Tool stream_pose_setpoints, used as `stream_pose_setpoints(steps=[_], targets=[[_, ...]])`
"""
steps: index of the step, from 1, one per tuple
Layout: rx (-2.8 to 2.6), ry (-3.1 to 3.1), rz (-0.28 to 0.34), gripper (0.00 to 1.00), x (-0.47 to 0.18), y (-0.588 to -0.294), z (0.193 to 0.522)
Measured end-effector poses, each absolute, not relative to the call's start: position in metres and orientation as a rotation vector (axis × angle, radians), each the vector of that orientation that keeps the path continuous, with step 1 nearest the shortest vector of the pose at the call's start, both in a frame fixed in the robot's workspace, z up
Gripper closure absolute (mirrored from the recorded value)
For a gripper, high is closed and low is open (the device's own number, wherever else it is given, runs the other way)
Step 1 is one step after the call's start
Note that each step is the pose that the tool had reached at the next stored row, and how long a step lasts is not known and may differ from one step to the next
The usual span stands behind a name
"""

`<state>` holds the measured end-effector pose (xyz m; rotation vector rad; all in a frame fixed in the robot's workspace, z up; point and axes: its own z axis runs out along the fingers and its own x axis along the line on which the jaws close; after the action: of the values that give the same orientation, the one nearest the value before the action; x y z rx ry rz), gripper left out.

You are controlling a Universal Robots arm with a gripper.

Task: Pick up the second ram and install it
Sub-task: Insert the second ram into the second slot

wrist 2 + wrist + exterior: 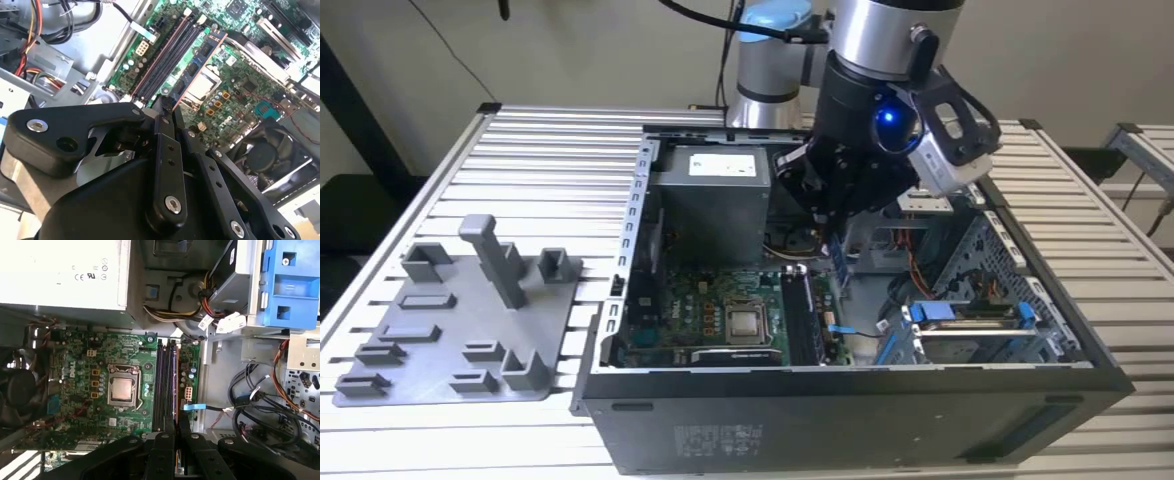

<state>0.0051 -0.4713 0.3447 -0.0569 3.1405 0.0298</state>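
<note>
My gripper (834, 232) hangs inside the open computer case (854, 390), shut on the second ram (841, 262). In the second wrist view the ram (197, 67) is a thin blue-green board with black chips, sticking out from between the fingertips (167, 102). It hovers above the black memory slots (170, 55) beside the CPU socket (202, 85). In the first wrist view the ram (177, 385) shows edge-on, lined up along the slots (164, 385), with the gripper (176, 427) just behind it. I cannot tell whether the ram touches a slot.
A grey fixture plate (454, 340) with an upright post (494, 260) lies at the exterior view's left. Inside the case are the power supply (710, 200), a fan (20, 390), loose cables (260, 410) and a blue drive caddy (967, 315).
</note>
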Motion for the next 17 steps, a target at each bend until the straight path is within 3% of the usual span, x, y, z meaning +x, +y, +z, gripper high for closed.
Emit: stream_pose_setpoints(steps=[17], targets=[[0.001,3.141,0.030,0.85,-0.005,-0.460,0.329]])
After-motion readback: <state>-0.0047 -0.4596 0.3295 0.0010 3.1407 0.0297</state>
